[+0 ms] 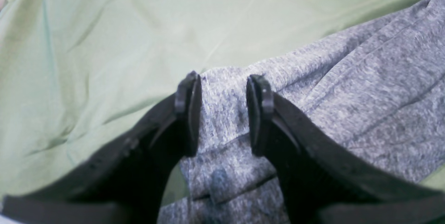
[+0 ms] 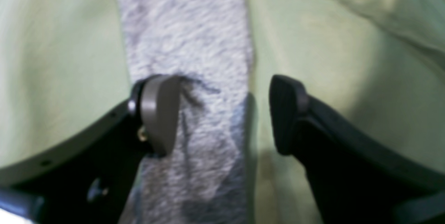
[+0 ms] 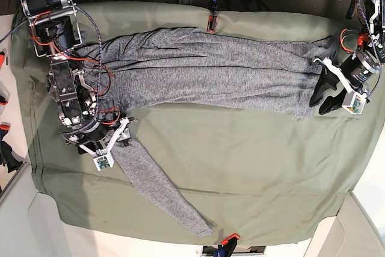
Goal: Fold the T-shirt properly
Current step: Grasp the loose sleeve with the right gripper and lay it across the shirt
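Note:
The heathered grey T-shirt [image 3: 210, 70] lies stretched left to right across the far half of the table, one long sleeve [image 3: 156, 191] trailing toward the near edge. My left gripper [image 3: 322, 97] rests at the shirt's right end. In the left wrist view its jaws [image 1: 222, 113] stand apart over the wrinkled grey knit [image 1: 347, 95], right at the fabric's edge, and nothing looks pinched. My right gripper [image 3: 120, 133] sits at the top of the sleeve. It is wide open [image 2: 222, 113], one finger [image 2: 160, 113] over the sleeve [image 2: 187, 26], the other over bare cloth.
An olive-green table cloth [image 3: 252, 167] covers the table, fixed by a clamp at the far edge [image 3: 212, 22] and another at the near edge [image 3: 228, 242]. Cables and arm bases crowd the far left corner [image 3: 48, 4].

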You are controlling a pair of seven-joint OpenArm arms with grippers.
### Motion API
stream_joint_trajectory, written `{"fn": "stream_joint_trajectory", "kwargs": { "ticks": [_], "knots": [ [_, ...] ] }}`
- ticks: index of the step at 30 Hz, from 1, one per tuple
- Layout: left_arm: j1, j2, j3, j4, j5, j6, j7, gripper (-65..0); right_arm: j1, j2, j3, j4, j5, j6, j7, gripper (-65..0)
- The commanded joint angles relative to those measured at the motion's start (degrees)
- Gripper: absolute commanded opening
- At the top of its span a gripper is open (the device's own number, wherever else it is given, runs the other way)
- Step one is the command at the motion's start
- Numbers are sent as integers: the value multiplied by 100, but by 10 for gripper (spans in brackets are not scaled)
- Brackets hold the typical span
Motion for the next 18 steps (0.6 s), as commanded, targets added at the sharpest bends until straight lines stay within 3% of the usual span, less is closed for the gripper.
{"fn": "stream_joint_trajectory", "kwargs": {
  "ticks": [1,7,9,13,18],
  "knots": [
    [-44,-111,-66,87,-98,-36,-122,-402,181,50,26,63,-17,-87,140,-247],
    [-46,-111,-66,87,-101,-36,-125,-402,179,-48,26,-258,-37,-4,144,-260],
    [-48,-111,-66,87,-129,-36,-127,-402,168,-66,26,-282,-35,-13,162,-347],
    [-46,-111,-72,170,-317,-36,-127,-402,168,-66,26,-234,-17,-13,251,-636],
    [-44,-111,-74,555,-297,-36,-120,-402,39,-116,26,212,50,-11,223,-650]
  ]
}}
